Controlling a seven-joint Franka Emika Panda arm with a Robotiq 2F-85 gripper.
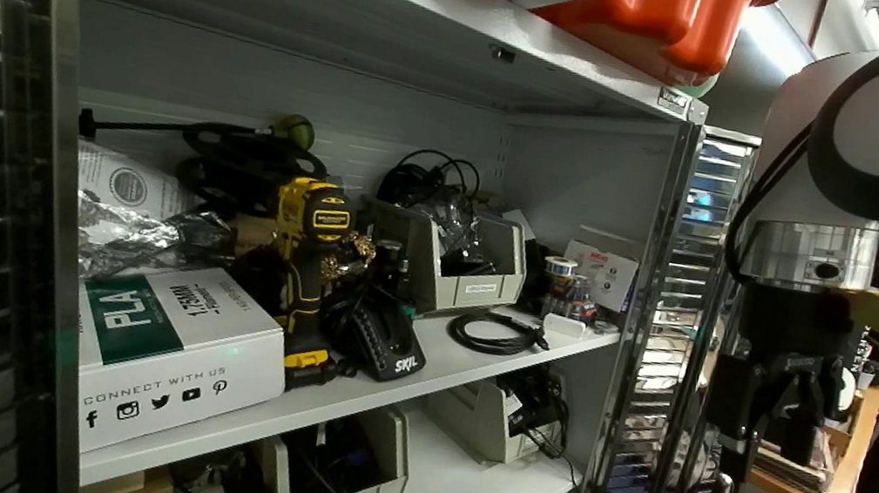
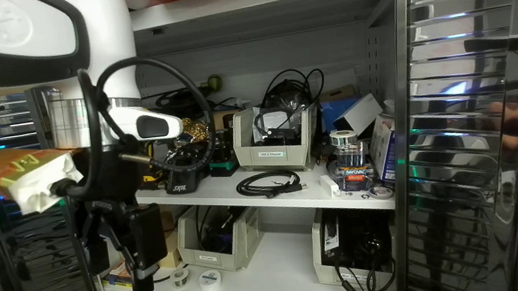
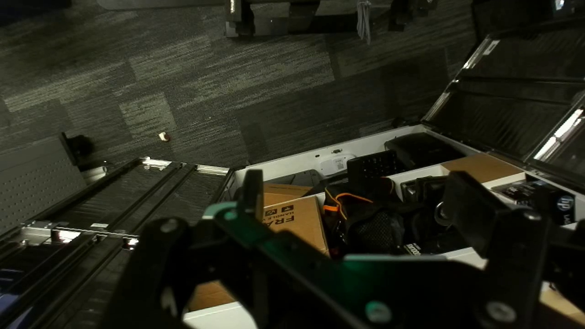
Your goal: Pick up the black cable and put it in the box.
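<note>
- Fingers [image 2: 147, 236] spread apart, pointing down; we read them as released.
- Black cable [image 2: 269, 192] coiled on a white shelf [image 2: 219, 186], well apart from the fingers in both exterior views.
- Wooden bench top [image 1: 857, 449] behind them in an exterior view.
- Wrist view: we see patterned carpet [image 3: 274, 87] past them, printed carton [image 3: 299, 214] framed between.

A robot arm [image 2: 103, 38], drill [image 1: 304, 269] and filament box [image 1: 180, 351] mark this as a lab or workshop.
</note>
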